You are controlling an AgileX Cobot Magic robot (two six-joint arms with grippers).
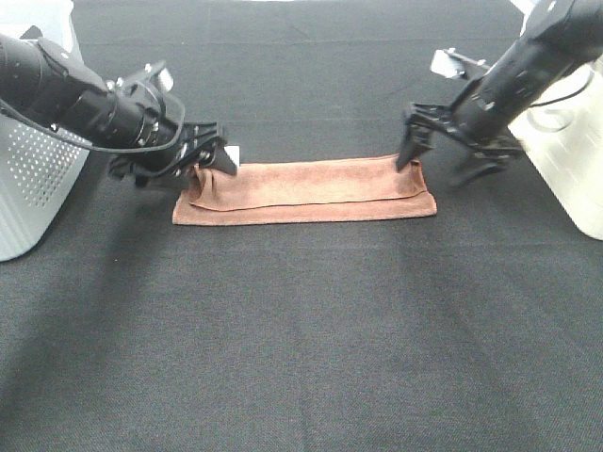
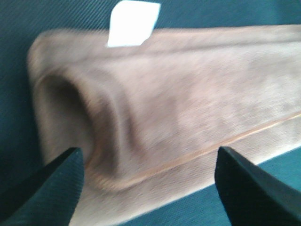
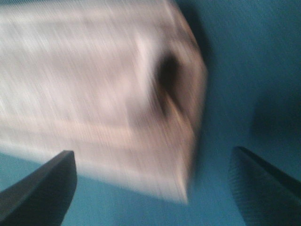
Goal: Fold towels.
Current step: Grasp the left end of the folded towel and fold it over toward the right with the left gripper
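Towel (image 1: 306, 191) lies as a folded strip on worktop (image 1: 301, 339). Left tool (image 1: 205, 158) and right tool (image 1: 441, 162), both spread, sit at its ends; pinch both layers, keeping hems aligned

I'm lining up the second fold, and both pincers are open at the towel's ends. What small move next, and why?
Probably close the left pincer on the towel's left end, while the right stays open. The towel lies folded into a long strip, both pincers stand open holding nothing, and the end by the left pincer bulges in a loop, likely easy to grip.
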